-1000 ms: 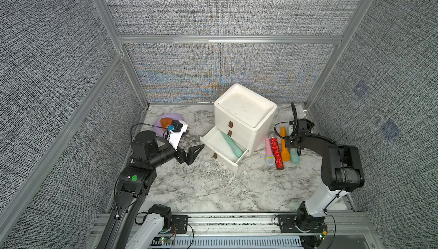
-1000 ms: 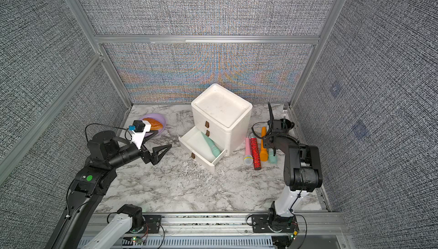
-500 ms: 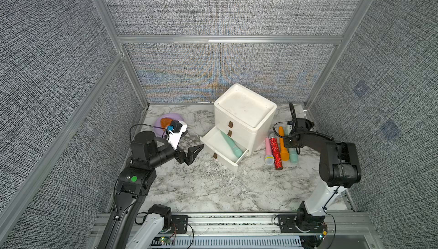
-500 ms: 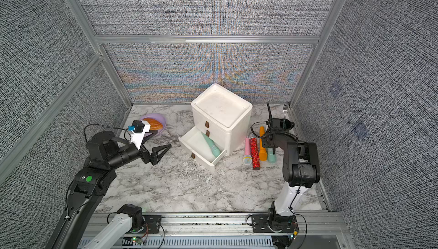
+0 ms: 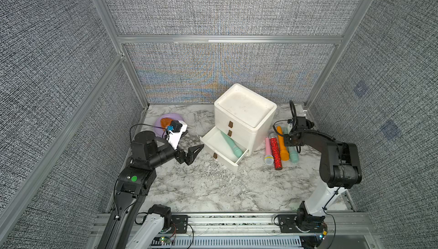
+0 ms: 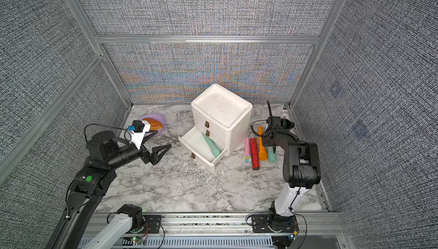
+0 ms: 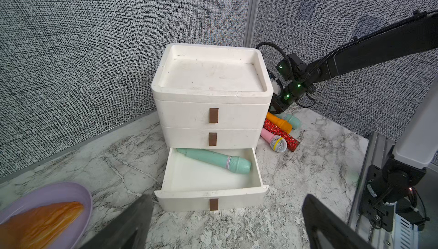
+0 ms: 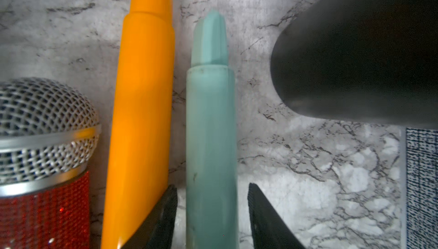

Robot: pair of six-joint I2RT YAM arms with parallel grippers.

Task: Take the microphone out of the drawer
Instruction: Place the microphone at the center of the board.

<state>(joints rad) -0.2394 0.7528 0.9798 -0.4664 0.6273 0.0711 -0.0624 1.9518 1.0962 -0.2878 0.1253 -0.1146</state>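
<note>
On the worktop: one white three-drawer chest, only the bottom drawer pulled out. Inside it, diagonally: one teal microphone, untouched. Right of the chest, side by side: four more, pink microphone, red glitter microphone, orange microphone, second teal microphone. Far left: one purple bowl holding one bread roll. Left of the drawer, apart from it: left claw, spread wide, empty. Astride the second teal microphone's handle, small gaps either side: right claw, parted.

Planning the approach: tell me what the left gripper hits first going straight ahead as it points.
Probably the front of the open bottom drawer, which sits dead ahead of the left gripper. Height is unclear; it could clear that front and reach the green microphone inside.
</note>
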